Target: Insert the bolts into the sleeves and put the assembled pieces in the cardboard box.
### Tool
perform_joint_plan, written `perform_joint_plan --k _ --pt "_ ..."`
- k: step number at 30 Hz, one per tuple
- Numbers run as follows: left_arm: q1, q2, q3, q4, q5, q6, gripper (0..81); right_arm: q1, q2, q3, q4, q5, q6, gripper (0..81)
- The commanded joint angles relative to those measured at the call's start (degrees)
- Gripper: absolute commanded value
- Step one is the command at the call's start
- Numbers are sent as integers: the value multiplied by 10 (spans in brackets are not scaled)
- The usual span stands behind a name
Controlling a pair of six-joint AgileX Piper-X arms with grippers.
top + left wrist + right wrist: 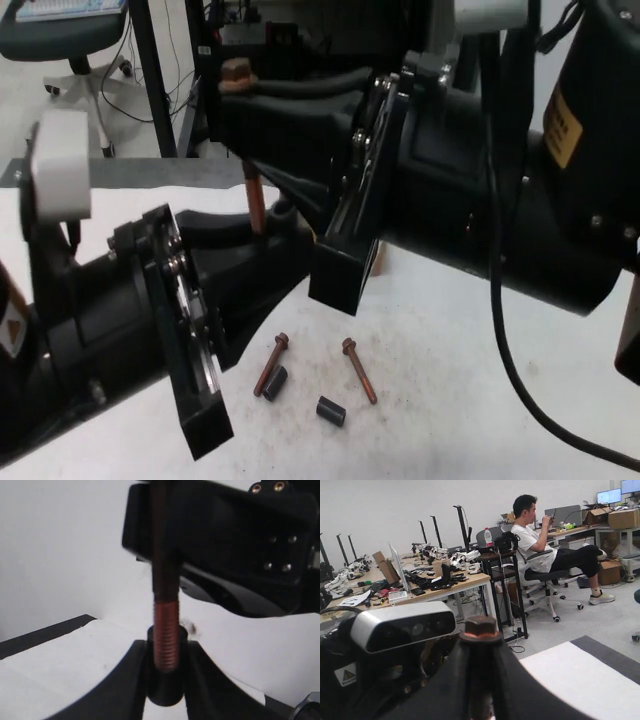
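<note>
Where the two arms meet above the bench [470,400], the left gripper [165,677] is clenched on a short black sleeve [165,692]. Its two dark fingers [125,690] press against opposite sides of the sleeve, which stands upright between them with no gap at the contact.

The right gripper [481,647] grasps a copper-coloured bolt [165,635] near its head [481,627], and its jaws are closed around the upper shank. The bolt hangs upright, threaded end down, beside the sleeve, on the left wrist camera's side, with its tip below the sleeve's rim. In the left wrist view the threads overlap the sleeve's top edge. The tip is not in the bore but in front of the near wall.

In the high view the bolt's shank shows between the two black gripper bodies, raised above the bench. The right wrist view also takes in the grey camera housing [402,625] mounted on the left arm, close beside the bolt head.

Nearer the camera, on the white bench surface, lie two loose bolts [271,364] [360,370] and two loose sleeves [276,383] [331,410]. One loose sleeve sits just beside the first loose bolt, and the other sits near the tip of the second. All four lie apart from both grippers.
</note>
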Motion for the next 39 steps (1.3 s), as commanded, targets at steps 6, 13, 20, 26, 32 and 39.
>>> perform_joint_plan --k 6,13,20,26,32,39 --pt "0 0 -8 3 4 -3 0 -5 -3 -3 -48 2 -12 8" --pt "0 0 -8 20 1 0 0 -5 -3 -3 -51 1 -12 8" --pt "0 0 -8 23 -9 0 0 -5 -3 -3 -22 1 -31 8" --pt "0 0 -8 23 -9 0 0 -5 -3 -3 7 5 -52 8" --pt "0 0 -8 47 -9 0 0 -5 -3 -3 -8 5 -52 8" --pt "0 0 -8 52 -9 0 0 -6 -3 -3 -7 5 -52 8"
